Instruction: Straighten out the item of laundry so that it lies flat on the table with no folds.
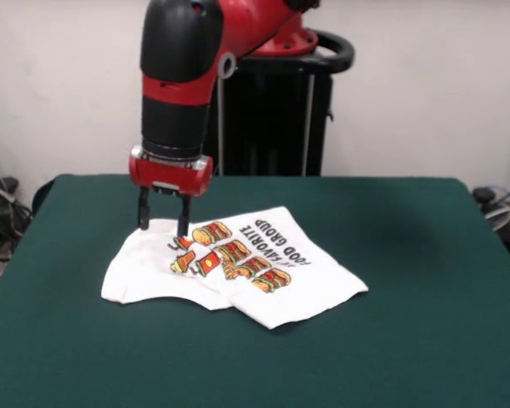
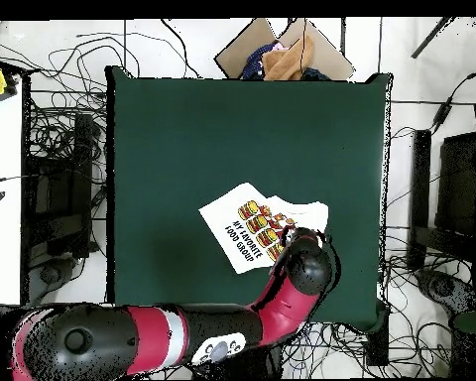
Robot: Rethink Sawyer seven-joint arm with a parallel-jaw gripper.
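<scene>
The item of laundry (image 1: 238, 268) is a small white T-shirt printed with food cartoons and black lettering. It lies rumpled left of the middle of the dark green table (image 1: 425, 255), and its left part is folded over itself. My gripper (image 1: 163, 228) hangs straight down over the shirt's far left edge. Its two fingers (image 1: 143, 212) stand apart, open, with their tips well above the cloth. In the overhead view the shirt (image 2: 244, 226) lies right of the middle of the table (image 2: 182, 139), and the arm's wrist (image 2: 306, 266) covers the gripper and the shirt's near corner.
A cardboard box holding cloth (image 2: 282, 55) sits past the table's far edge in the overhead view. Cables and dark equipment (image 2: 59, 208) lie on the floor on both sides. The black pedestal (image 1: 276, 119) stands behind the table.
</scene>
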